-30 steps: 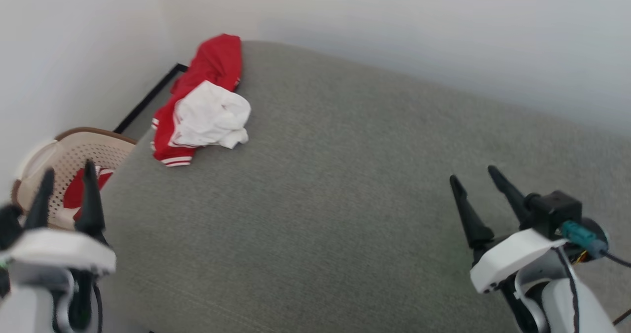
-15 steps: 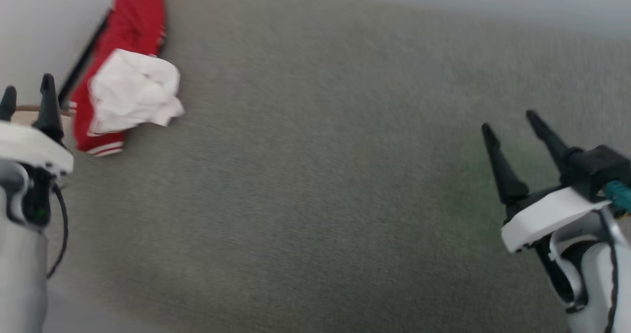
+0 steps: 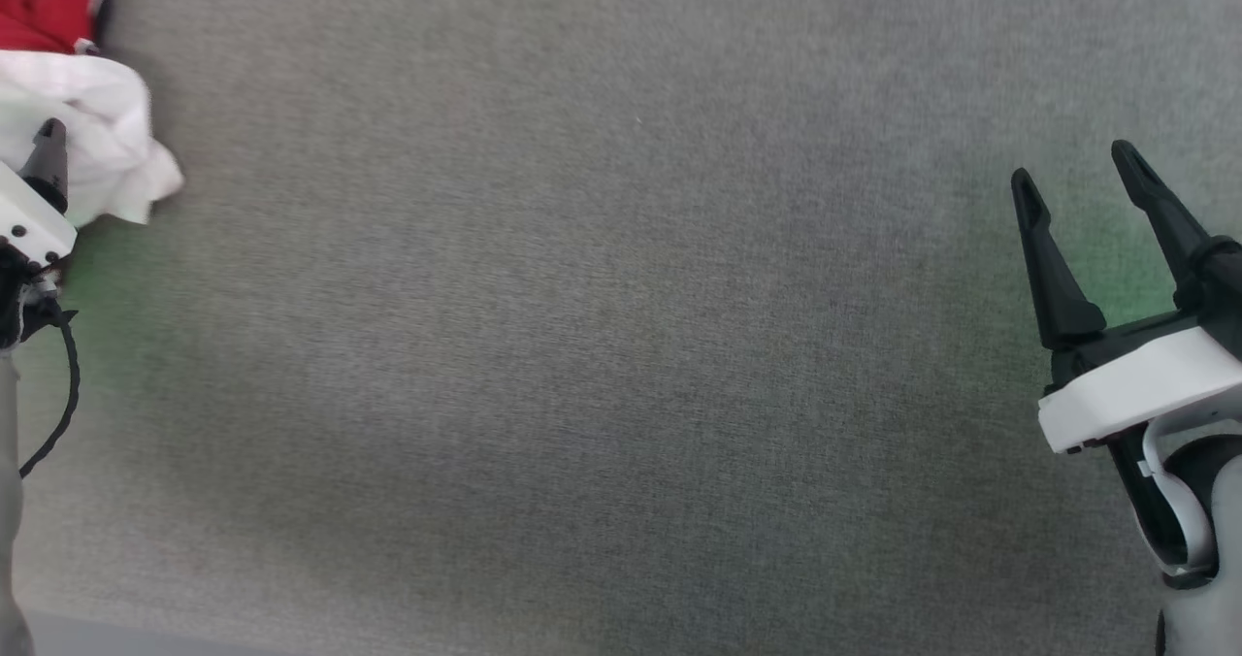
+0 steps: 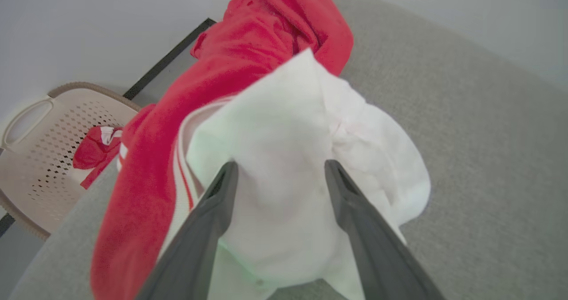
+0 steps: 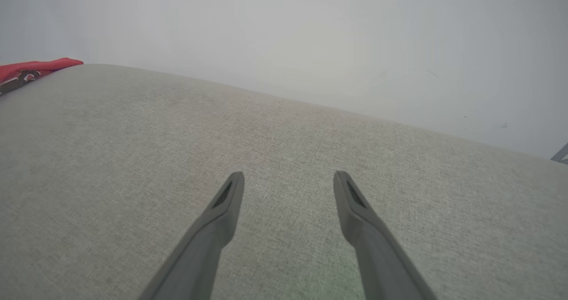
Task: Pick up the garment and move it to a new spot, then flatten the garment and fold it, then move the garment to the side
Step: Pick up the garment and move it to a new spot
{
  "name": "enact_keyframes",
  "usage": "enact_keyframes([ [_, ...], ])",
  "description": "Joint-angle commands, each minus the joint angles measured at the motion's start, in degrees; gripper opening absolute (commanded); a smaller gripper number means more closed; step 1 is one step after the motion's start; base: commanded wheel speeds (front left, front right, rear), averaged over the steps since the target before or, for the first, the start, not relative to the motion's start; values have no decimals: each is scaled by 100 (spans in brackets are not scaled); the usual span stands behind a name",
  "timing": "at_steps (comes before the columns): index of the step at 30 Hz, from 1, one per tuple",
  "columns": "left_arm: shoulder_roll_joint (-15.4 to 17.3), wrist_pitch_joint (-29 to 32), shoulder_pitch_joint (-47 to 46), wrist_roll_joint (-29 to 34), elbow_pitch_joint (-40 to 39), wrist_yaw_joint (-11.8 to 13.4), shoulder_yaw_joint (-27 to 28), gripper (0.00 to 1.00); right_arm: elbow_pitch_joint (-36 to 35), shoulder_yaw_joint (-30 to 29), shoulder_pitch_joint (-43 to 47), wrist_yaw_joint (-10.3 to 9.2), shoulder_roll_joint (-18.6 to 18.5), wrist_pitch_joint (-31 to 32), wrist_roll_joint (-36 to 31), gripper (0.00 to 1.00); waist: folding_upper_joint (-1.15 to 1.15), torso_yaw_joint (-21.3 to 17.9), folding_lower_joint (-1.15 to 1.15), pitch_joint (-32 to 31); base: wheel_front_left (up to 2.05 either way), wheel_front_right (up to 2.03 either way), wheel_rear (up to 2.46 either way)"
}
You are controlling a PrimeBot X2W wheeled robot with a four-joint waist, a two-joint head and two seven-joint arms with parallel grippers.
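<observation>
A grey fabric surface [image 3: 621, 345] with a rounded edge bears the garment [image 4: 266, 113], which lies bunched at its far left corner, white folds heaped over red, close to the edge.

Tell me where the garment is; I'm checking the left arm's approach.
The garment lies crumpled at the left edge of the grey surface, top left in the head view, near the beige basket; the open left gripper points at its white part.

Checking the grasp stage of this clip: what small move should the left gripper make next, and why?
Probably ease the left gripper forward and close: its open fingers frame the white bunch of the garment, with no grip yet.
</observation>
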Motion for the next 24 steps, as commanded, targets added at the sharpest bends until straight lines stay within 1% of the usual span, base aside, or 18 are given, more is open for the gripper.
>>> enact_keyframes([
  [1, -13, 118, -140, -27, 152, -11, 3, 100, -78, -23, -66, -1, -11, 23, -52, 100, 0, -91, 0, 210, 0, 0, 0],
  [5, -98, 774, -288, 9, 506, 92, -126, 100, -202, -59, -68, -2, -26, 120, -49, 100, 0, -101, 0, 349, 0, 0, 0],
  [7, -174, 1073, -257, -9, 615, 203, -155, 100, -270, -72, -64, -1, -31, 159, -49, 100, 0, -100, 0, 395, 0, 0, 0],
  [10, -310, 1420, -145, -28, 708, 200, -220, 100, -343, -90, -74, -2, -41, 217, -45, 100, 0, -104, 0, 436, 0, 0, 0],
  [14, -504, 1987, 77, -60, 805, 291, -288, 100, -438, -110, -91, -2, -68, 287, -48, 100, 0, -119, 0, 490, 0, 0, 0],
  [16, -564, 2141, 140, -102, 835, 309, -285, 100, -495, -130, -83, -2, -83, 328, -49, 100, 0, -123, 0, 522, 0, 0, 0],
  [20, -665, 2173, 154, -85, 858, 290, -356, 100, -619, -204, -60, -2, -103, 403, -71, 100, 0, -104, 0, 590, 0, 0, 0],
  [21, -677, 2064, 139, -72, 859, 275, -368, 0, -651, -216, -49, -2, -107, 412, -81, 100, 0, -95, 0, 602, 0, 0, 0],
  [24, -701, 1906, 96, -76, 849, 269, -378, 0, -703, -246, -36, -2, -110, 456, -93, 100, 0, -57, 0, 613, 0, 0, 0],
])
